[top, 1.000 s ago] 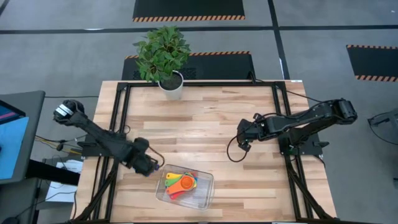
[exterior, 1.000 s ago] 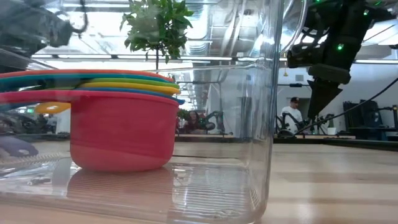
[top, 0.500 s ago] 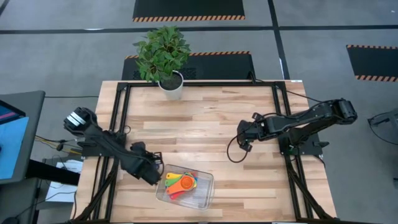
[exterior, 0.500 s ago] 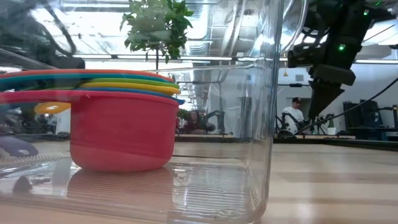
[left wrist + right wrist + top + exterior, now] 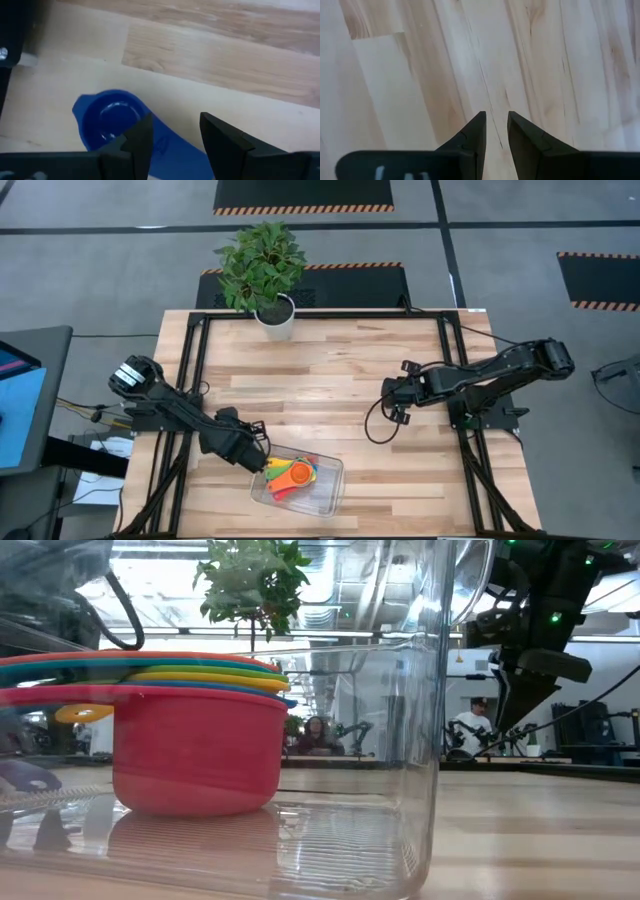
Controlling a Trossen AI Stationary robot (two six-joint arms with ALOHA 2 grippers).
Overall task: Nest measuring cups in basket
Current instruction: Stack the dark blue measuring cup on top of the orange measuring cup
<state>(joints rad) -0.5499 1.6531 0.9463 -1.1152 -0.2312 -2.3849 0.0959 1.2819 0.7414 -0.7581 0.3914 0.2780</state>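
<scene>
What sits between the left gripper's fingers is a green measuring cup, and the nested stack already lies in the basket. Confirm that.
One point is wrong: the measuring cup whose handle runs between the left gripper fingers is blue, not green, as the left wrist view shows. The nested stack does lie in the basket.

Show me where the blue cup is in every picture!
High view: hidden under the left gripper, beside the basket.
Low view: not seen by itself; only the stack of cups in the basket shows.
Left wrist view: blue cup, handle between the fingers.
Right wrist view: not there.
Shared landmark: the wooden table.
</scene>
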